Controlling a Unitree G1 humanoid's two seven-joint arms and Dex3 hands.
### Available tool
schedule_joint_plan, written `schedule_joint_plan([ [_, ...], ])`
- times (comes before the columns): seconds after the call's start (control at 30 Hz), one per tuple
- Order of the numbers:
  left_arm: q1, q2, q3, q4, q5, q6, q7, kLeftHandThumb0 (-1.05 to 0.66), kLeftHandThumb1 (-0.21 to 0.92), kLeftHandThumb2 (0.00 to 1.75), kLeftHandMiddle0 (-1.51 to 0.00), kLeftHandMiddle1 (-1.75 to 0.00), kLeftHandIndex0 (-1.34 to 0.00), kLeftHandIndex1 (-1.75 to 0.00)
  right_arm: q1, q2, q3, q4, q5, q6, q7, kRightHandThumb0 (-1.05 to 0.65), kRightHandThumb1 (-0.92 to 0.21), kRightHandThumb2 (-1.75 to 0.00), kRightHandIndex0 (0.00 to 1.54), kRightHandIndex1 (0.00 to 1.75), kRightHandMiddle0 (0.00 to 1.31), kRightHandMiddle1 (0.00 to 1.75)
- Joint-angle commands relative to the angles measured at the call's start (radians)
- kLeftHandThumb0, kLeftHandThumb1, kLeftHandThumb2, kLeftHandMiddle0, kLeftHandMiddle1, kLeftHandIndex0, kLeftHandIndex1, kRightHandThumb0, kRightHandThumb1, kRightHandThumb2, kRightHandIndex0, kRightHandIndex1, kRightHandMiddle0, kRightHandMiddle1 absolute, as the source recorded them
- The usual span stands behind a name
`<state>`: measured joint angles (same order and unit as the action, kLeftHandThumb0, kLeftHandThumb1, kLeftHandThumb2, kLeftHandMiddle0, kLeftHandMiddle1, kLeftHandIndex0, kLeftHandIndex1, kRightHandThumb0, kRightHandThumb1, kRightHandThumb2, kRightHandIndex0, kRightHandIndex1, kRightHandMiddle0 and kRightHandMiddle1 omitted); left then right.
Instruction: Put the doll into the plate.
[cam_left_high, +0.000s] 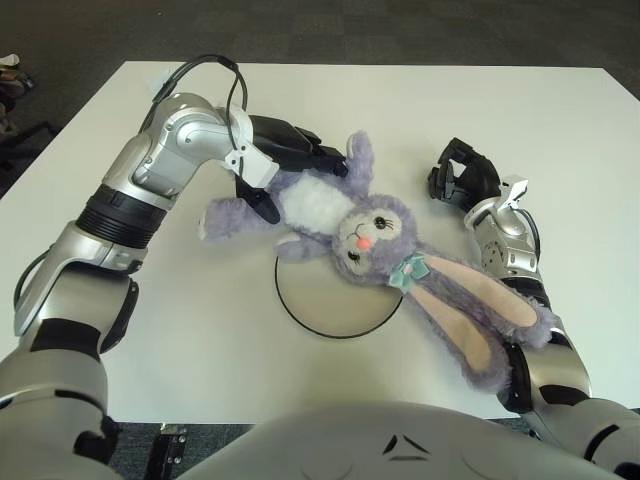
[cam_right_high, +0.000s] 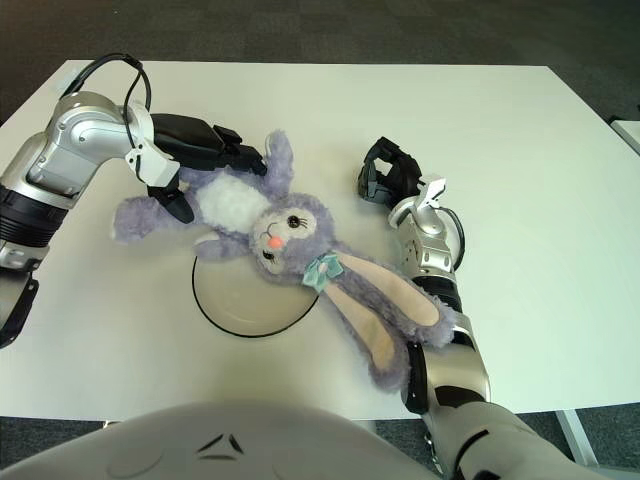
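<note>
While the left hand (cam_left_high: 290, 160) sits at the upper left of the frame with its dark fingers laid against the doll's hip and side, the placing step looks only partly done. The doll (cam_left_high: 345, 225) is a purple plush rabbit lying across the white table (cam_left_high: 200, 340). Its head overlaps the upper right rim of the plate (cam_left_high: 325, 305), a shallow white dish with a dark edge at the centre of the frame, while its body and legs lie on the table above and to the left of the plate. The fingers seem to pinch the plush at the torso, though from this angle I cannot be sure they close around it rather than just press on it.

The long axis runs diagonally, feet toward the upper left, long pink-lined ears trailing to the lower right and touching the right forearm. The face looks up toward the camera.

The right hand (cam_left_high: 462, 175) shows in the upper right, just beside the doll's head, fingers curled on nothing.

Next, the body likely needs dragging down and right until it covers the plate.
</note>
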<state>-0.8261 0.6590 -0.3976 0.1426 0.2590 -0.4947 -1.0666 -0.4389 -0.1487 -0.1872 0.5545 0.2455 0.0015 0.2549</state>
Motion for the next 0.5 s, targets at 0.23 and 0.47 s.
schedule_joint_plan([
  [0.23,0.019,-0.008,0.012,-0.025,0.035,0.031,0.051,0.31,0.31,1.2,-0.65,-1.64,0.0,-0.89,0.088,0.025,0.014,0.035,-0.006,0.094,-0.011,-0.5,-0.27,-1.37,1.08,1.75,0.65,1.75],
  [0.47,0.026,-0.008,0.011,-0.047,0.046,0.053,0.064,0.45,0.32,1.17,-0.7,-1.56,0.0,-0.92,0.09,0.027,0.011,0.03,-0.004,0.096,-0.015,-0.5,-0.28,-1.37,1.08,1.75,0.64,1.75],
])
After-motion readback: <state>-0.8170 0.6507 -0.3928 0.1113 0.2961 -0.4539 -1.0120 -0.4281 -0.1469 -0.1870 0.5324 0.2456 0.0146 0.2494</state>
